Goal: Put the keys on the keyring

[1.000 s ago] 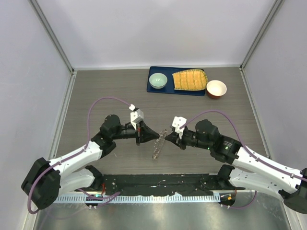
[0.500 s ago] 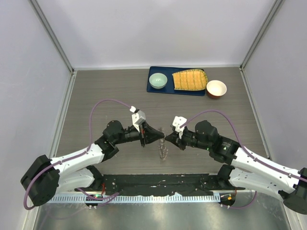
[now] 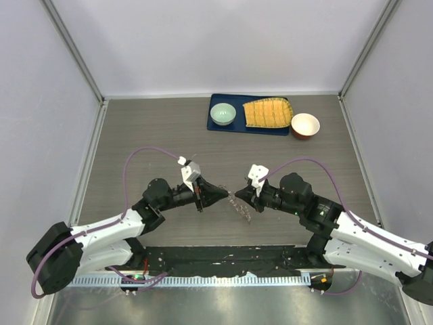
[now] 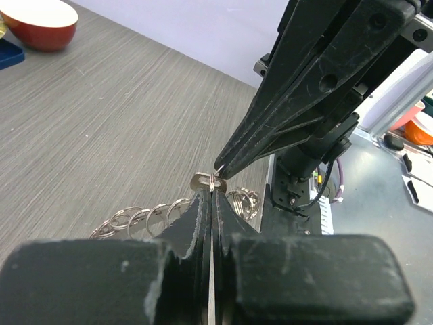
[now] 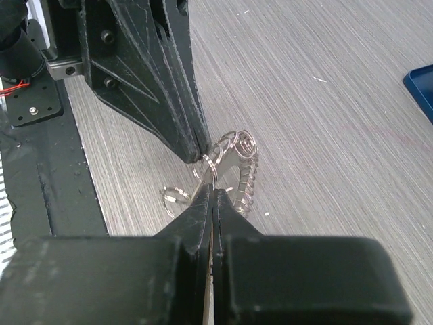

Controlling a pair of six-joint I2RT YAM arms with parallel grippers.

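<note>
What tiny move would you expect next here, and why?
Probably the left gripper nudges the key onto the keyring: both grippers are shut and tip to tip, the left pinching what looks like the key, the right gripper pinching the keyring.

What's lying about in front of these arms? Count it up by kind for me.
Bowls: 2 (green bowl, red bowl)
Blue tray: 1
Yellow mat: 1
Keyring: 1
Key: 1
Total: 6
</note>
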